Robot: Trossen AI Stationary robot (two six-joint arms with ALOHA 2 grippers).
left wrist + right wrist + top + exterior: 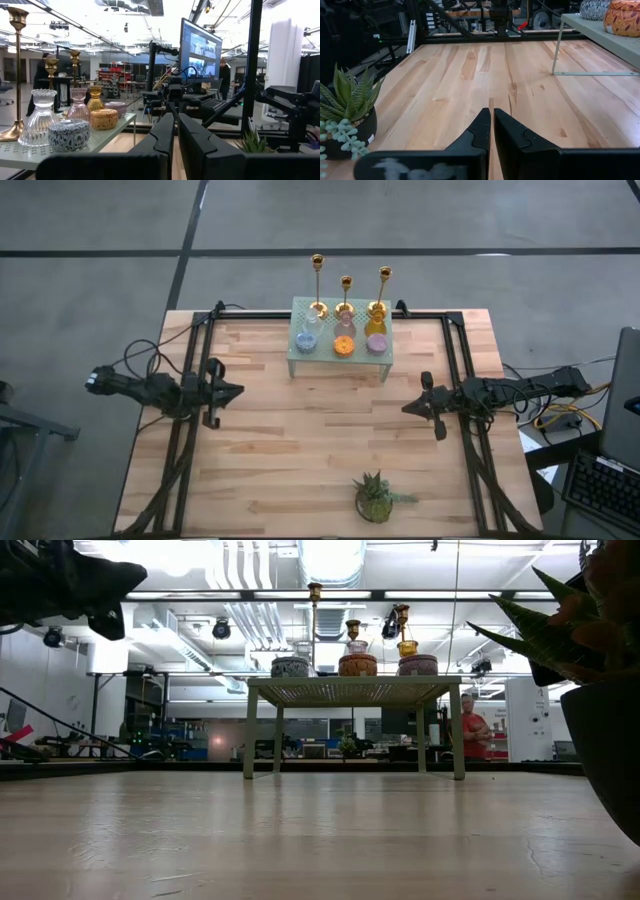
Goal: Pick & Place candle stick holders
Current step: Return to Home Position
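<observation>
Three gold candle stick holders stand upright on their round bases along the far edge of a small pale green stand: a tall one, a short one and a middle one. They also show in the left wrist view. My left gripper is shut and empty at the table's left. My right gripper is shut and empty at the table's right. Both hover clear of the stand.
On the stand in front of the holders are glass vases and round patterned pucks. A small green potted plant stands near the table's near edge. Bare wood lies between the two grippers. People stand in the room beyond.
</observation>
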